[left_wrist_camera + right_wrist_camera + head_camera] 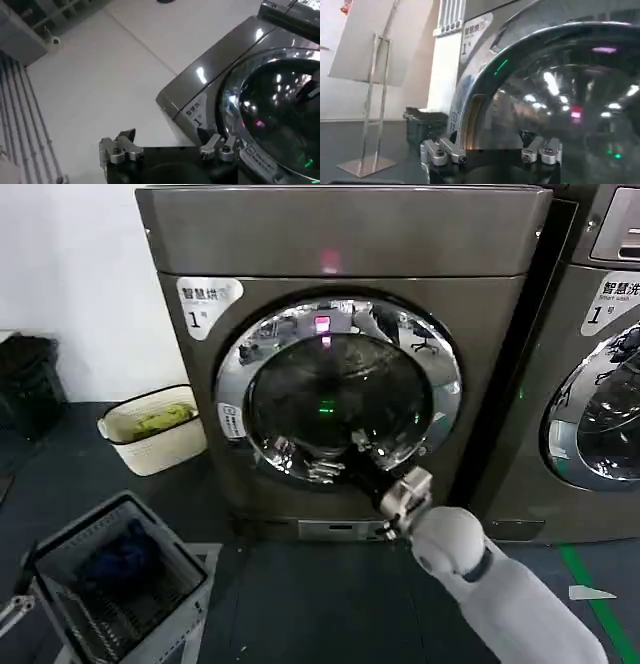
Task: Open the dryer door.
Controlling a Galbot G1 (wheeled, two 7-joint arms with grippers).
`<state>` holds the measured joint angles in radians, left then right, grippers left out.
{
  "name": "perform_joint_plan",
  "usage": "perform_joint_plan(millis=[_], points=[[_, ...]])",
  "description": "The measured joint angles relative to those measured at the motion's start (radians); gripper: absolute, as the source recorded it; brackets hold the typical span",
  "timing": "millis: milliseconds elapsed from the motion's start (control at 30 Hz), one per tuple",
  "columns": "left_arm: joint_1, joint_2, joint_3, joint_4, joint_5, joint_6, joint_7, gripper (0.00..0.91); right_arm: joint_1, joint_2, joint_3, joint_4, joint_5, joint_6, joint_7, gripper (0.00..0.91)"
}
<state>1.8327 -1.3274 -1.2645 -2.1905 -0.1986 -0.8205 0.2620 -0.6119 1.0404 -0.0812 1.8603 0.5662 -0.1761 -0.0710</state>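
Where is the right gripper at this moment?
In the head view, the right gripper is on the robot's right, up against the lower right chrome ring of the dryer door.

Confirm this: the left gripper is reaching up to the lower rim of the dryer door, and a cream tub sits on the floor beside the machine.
Wrong arm. In the head view it is the right gripper reaching up to the lower rim of the dryer door. The cream tub does sit on the floor beside the machine.
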Motion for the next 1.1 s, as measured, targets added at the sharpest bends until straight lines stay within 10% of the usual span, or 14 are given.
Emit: perform_joint_plan(millis=[1100], points=[[0.023,-0.035,-0.006,-0.009,0.013,-0.003,0.001,0.907,0.158,0.237,-0.128,-0.246,-0.075,-0.025,0.045,0.907]])
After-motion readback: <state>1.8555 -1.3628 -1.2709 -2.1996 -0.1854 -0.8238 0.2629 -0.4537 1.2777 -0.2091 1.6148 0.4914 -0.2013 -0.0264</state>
